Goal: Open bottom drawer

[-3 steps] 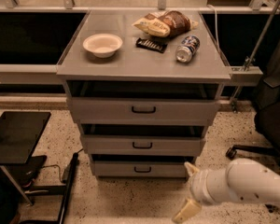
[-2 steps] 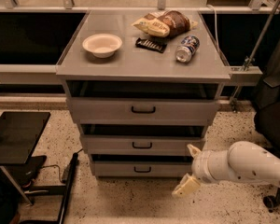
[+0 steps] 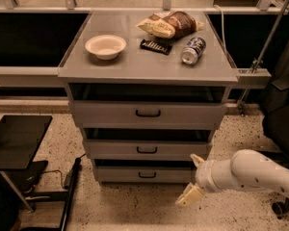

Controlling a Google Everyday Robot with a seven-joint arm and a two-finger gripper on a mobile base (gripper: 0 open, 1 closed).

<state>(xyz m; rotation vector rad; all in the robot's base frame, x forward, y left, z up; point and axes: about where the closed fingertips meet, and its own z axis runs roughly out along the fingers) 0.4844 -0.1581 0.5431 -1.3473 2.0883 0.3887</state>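
Observation:
The bottom drawer (image 3: 143,174) is the lowest grey front of the cabinet, with a small black bar handle (image 3: 147,175) at its centre. It looks shut. My gripper (image 3: 193,178) is at the end of the white arm, just right of the drawer's right end and slightly in front of it. Its two cream fingers are spread apart, one up near the drawer's corner and one (image 3: 190,195) lower toward the floor. It holds nothing.
Above are the middle drawer (image 3: 147,149) and the top drawer (image 3: 148,113). On the cabinet top sit a white bowl (image 3: 105,46), a chip bag (image 3: 169,25), a dark bar (image 3: 155,46) and a can (image 3: 193,50). A black stool (image 3: 17,141) stands left, a dark chair (image 3: 282,119) right.
My arm and gripper have moved from the floor area at the right toward the right end of the bottom drawer.

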